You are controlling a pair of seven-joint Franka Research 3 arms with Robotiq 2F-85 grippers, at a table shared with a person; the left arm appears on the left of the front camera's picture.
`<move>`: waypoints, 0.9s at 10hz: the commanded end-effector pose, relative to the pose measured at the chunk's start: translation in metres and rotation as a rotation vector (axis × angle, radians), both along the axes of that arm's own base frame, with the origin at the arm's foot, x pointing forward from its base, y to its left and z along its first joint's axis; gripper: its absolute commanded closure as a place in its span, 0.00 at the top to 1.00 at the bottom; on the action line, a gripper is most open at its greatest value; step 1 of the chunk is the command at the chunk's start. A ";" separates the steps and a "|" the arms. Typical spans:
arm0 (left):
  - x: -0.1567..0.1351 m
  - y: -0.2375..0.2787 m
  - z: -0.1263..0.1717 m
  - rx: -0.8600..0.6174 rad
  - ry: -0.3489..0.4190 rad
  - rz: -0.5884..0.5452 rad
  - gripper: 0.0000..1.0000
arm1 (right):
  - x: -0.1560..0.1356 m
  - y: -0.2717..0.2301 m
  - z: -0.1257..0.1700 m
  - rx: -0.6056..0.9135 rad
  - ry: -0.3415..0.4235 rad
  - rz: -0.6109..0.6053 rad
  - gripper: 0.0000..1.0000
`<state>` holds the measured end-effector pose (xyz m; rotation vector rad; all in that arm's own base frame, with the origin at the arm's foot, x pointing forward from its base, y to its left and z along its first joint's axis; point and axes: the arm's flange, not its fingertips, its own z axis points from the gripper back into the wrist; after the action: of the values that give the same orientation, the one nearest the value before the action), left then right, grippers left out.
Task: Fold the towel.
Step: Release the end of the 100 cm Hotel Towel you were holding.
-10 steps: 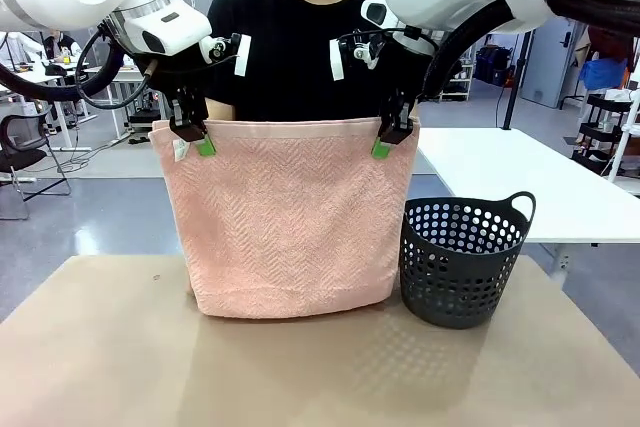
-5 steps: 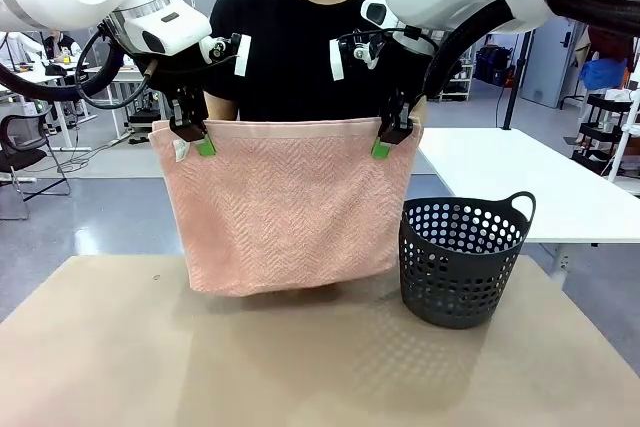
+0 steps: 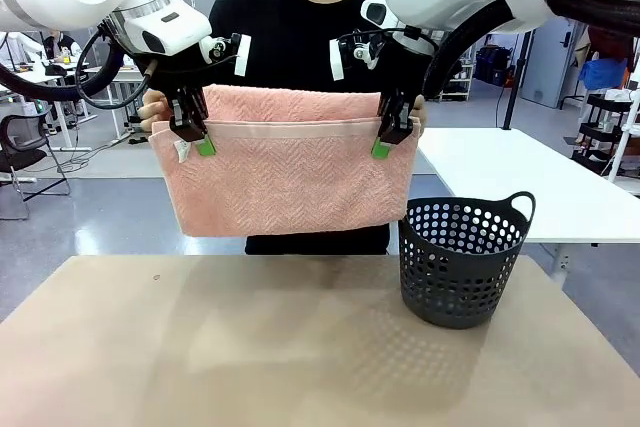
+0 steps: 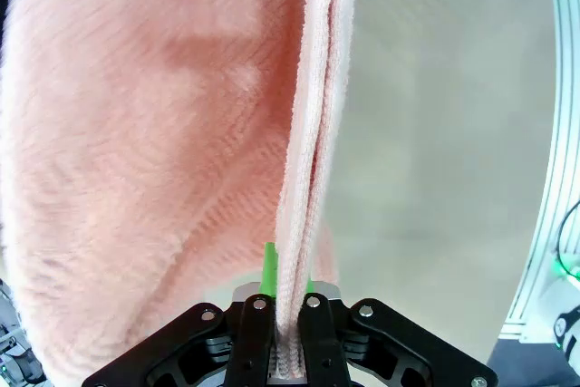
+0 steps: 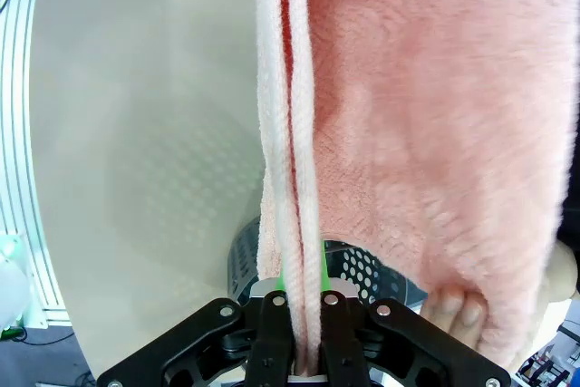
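Currently, left gripper (image 3: 197, 139) and right gripper (image 3: 386, 140) each clamp the towel (image 3: 285, 187) top edge; towel hangs toward 6 o'clock, long axis 9-to-3 o'clock.

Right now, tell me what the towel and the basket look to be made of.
The towel: soft terry cloth, matte salmon pink; fuzzy looped pile and herringbone weave show. The basket: probably moulded plastic, dark grey, matte; rigid wall with even round holes and a formed handle.
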<state>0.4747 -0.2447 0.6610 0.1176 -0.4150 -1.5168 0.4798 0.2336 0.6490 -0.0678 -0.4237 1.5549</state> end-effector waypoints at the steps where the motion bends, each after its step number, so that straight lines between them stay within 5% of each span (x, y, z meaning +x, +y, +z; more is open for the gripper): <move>1: 0.000 0.001 0.001 -0.002 -0.003 0.002 0.00 | 0.000 -0.001 0.001 -0.001 -0.003 0.000 0.00; 9: 0.000 0.001 0.001 -0.002 -0.003 0.002 0.00 | 0.000 -0.001 0.001 -0.001 -0.003 0.000 0.00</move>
<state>0.4744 -0.2451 0.6611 0.1176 -0.4150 -1.5176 0.4797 0.2337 0.6493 -0.0680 -0.4243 1.5551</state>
